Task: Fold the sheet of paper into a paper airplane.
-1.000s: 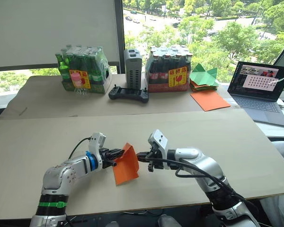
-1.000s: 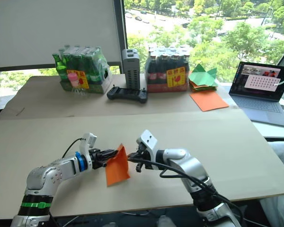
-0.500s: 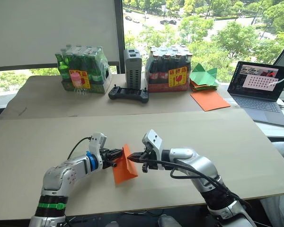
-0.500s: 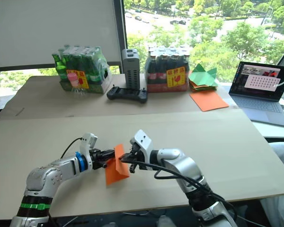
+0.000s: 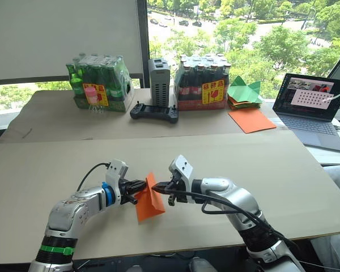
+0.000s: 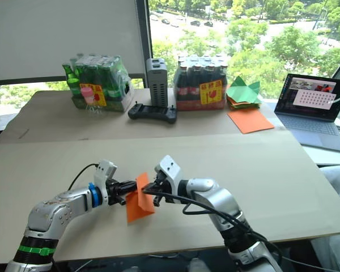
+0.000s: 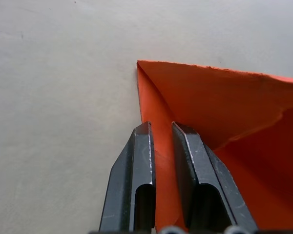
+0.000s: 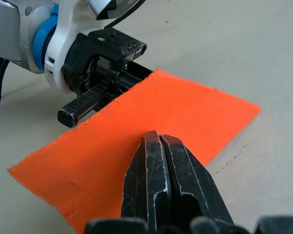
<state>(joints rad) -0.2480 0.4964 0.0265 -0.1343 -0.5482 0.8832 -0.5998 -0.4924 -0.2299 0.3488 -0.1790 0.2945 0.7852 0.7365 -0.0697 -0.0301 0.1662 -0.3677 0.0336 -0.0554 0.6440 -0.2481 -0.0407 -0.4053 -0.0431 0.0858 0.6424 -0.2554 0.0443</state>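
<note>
The sheet of paper [image 5: 149, 201] is a folded orange piece held just above the table [image 5: 56, 164] near its front edge, leaning down toward me. My left gripper [image 5: 140, 185] comes in from the left and is part open around one folded flap [image 7: 158, 141] of the paper [image 7: 219, 107]. My right gripper [image 5: 157, 187] reaches in from the right, fingers shut, with its tips [image 8: 158, 139] against the broad face of the paper [image 8: 185, 107]. The left gripper's fingers [image 8: 88, 105] lie just beyond the paper's far edge in the right wrist view.
Along the back of the table stand a pack of green bottles [image 5: 99, 82], a grey box [image 5: 158, 73], a black controller [image 5: 153, 112] and a pack of dark bottles [image 5: 203, 82]. Green paper pieces [image 5: 243, 90], a smooth orange sheet [image 5: 251, 119] and a laptop [image 5: 311, 107] sit at the back right.
My right gripper has moved left toward the left gripper, and the paper has become more sharply creased between them, at about the same height. The left gripper has barely shifted.
</note>
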